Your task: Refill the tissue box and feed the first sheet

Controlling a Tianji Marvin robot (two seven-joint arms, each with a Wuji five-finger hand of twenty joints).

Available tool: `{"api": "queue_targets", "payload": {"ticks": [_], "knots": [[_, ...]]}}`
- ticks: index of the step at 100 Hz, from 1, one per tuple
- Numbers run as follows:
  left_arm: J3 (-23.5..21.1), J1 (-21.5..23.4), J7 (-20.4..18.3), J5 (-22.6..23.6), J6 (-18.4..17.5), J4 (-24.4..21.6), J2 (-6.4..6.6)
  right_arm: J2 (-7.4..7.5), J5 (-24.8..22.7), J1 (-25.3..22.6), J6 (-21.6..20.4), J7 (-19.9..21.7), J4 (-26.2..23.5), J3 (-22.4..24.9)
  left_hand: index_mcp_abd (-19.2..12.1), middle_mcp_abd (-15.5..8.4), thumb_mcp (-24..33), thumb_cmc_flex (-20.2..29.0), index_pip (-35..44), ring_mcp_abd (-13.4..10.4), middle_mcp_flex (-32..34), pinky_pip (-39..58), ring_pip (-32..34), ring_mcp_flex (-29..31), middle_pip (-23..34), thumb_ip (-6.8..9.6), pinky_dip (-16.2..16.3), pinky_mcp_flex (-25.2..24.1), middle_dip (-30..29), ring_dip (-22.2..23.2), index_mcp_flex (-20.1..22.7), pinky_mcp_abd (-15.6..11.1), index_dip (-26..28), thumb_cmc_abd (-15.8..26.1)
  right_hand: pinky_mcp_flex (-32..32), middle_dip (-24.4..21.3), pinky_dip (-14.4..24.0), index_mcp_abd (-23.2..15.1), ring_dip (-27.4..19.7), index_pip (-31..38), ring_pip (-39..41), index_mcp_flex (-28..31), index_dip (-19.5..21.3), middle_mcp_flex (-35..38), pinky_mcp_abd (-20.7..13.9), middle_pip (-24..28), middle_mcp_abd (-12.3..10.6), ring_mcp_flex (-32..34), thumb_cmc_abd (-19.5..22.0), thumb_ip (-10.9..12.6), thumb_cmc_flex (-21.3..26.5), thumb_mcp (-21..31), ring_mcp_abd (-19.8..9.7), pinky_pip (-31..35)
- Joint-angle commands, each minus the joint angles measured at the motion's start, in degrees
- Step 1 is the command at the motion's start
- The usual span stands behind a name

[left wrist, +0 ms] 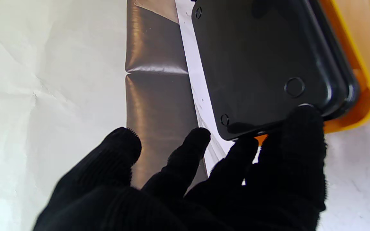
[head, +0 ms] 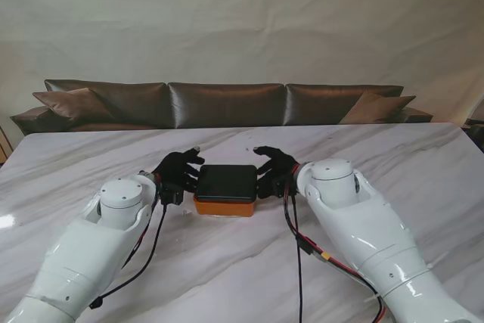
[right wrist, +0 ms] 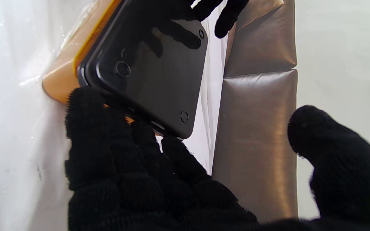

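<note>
Orange plastic forms the body of the rounded rectangular tissue box (head: 224, 206), which sits at the middle of the white marble table (head: 242, 262) and is capped by a glossy black panel (head: 226, 183) with small round studs at its corners. Whether that panel is the lid or the base cannot be told, and no slot or tissue shows.

The left hand (head: 180, 175), in a black knit glove, is at the box's left end. In the left wrist view its hand (left wrist: 204, 189) has two fingers (left wrist: 303, 141) touching the black panel's edge at one corner, while the others stand spread and clear of it. The right hand (head: 274, 172), likewise gloved, is at the right end. In the right wrist view its hand (right wrist: 146, 186) has fingers (right wrist: 85, 112) pressed against the panel's edge and the orange wall, the thumb held well apart.

Both hands bear on the box from opposite ends with fingers partly spread; whether either has a true grip, or the box is lifted off the table, cannot be told. A brown leather sofa (head: 227, 104) stands beyond the far table edge, against a pale draped backdrop (head: 242, 20). Both forearms are cut off by the frame.
</note>
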Motion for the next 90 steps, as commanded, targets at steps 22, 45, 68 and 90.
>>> {"api": "queue_targets", "payload": {"ticks": [22,45,68,90], "knots": [[0.0,1.1,-1.3,0.4,0.0,-1.7,-0.81,-1.14,0.5,0.1,-0.2,1.3,-0.8,-0.8,-0.5,-8.1,0.6,-1.1,0.8,-1.3,3.9,-3.1,3.4,1.0,8.9,2.48,-0.3,0.4,4.0,1.0,1.3,-1.0,-0.2,-0.7,0.3,-0.8,-0.2,-4.6,-0.4,1.9,-0.3,1.2,0.8,1.5,-4.7,0.6,-6.1,0.7,0.8,1.9,0.1,-1.1,-5.0,-0.2],[-1.0,2.8,-0.8,1.1,1.5,-4.7,-0.42,-1.24,0.5,-0.2,0.0,0.7,-1.1,-0.6,-0.9,-8.6,0.5,-1.3,1.0,-1.3,4.3,-3.0,3.3,0.8,8.9,2.54,-0.3,0.2,4.0,0.9,1.4,-1.1,-0.1,-0.7,0.2,-0.8,-0.1,-4.6,-0.4,1.9,-0.3,1.2,0.8,1.4,-4.6,0.6,-6.0,0.7,0.8,1.9,0.1,-1.1,-4.9,-0.2],[-1.6,3.9,-0.1,1.5,2.9,-6.7,-0.27,-1.37,0.5,0.1,0.0,0.7,-0.4,-0.6,-1.3,-8.9,0.5,-1.4,1.1,-0.8,4.6,-3.0,3.3,0.4,8.7,2.61,-0.2,0.1,3.9,0.9,1.3,-1.0,-0.1,-0.7,0.2,-0.8,-0.1,-4.6,-0.4,1.9,-0.2,1.2,0.8,1.5,-4.6,0.6,-6.1,0.7,0.8,1.9,0.1,-1.1,-4.9,-0.2],[-2.0,4.3,0.1,1.5,3.6,-7.1,-0.28,-1.67,1.1,0.8,-0.6,0.9,1.1,-1.2,-1.4,-9.1,0.5,-1.4,1.2,-0.9,4.6,-3.2,3.3,0.1,8.6,2.7,-0.2,-0.3,3.8,0.9,1.3,-1.1,0.0,-0.7,0.2,-0.8,0.0,-4.6,-0.4,1.9,-0.2,1.2,0.8,1.4,-4.6,0.6,-6.0,0.7,0.8,1.9,0.2,-1.1,-4.9,-0.2]]}}
